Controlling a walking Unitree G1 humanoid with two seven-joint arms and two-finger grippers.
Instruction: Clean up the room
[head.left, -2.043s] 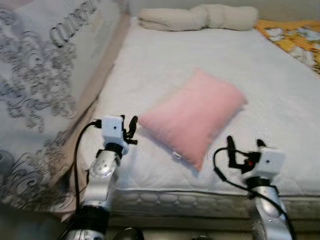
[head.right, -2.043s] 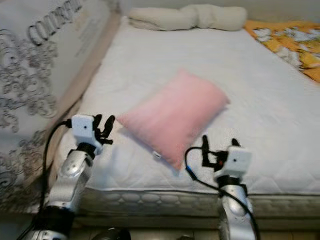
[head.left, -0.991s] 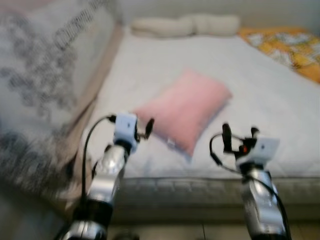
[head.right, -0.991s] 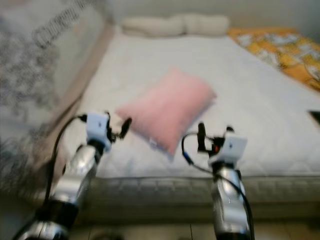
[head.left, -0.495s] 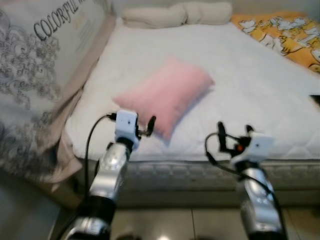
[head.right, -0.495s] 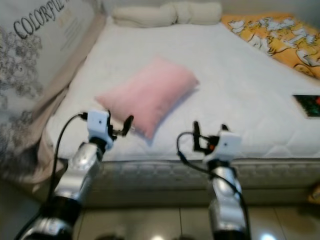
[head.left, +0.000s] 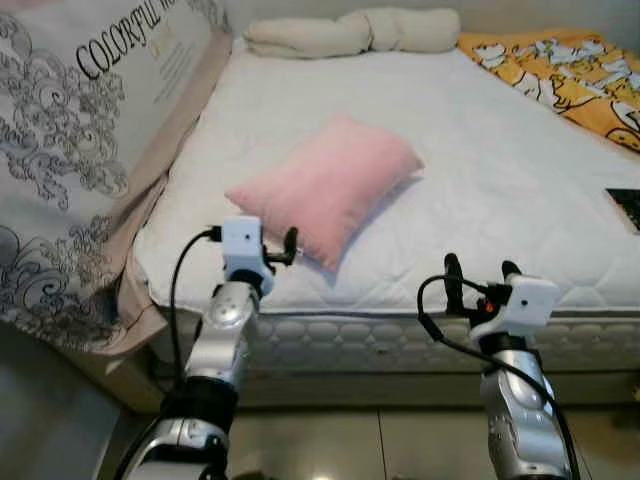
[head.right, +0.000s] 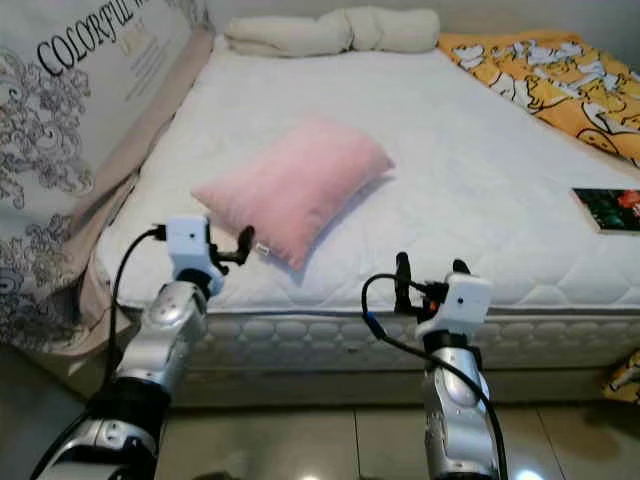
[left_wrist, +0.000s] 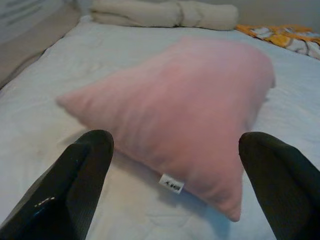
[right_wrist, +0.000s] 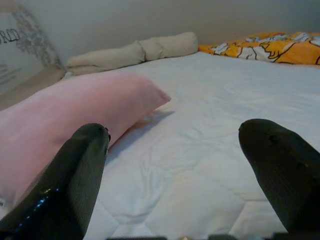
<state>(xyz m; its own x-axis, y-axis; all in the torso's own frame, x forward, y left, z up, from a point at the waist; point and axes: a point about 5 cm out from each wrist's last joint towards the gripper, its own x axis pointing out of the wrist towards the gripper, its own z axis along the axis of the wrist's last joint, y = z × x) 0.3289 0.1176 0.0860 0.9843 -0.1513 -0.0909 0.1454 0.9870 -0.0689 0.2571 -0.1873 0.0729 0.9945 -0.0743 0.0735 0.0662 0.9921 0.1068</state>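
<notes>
Pink plump pillow (head.left: 325, 186) | quilted white mattress (head.left: 500, 170) | both claws spread

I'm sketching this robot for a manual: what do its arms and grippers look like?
Both arms are silver metal with darker joints. Each wrist carries a white boxy housing, looped by a black cable. The left gripper and right gripper each have two long black fingers; the right housing shows a small red spot.

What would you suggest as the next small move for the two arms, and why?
Probably ease the left tool forward onto the near corner of the pink pillow. Its fingers are open and already frame that corner in the left wrist view, while the right tool, also open, hangs off the mattress edge.
</notes>
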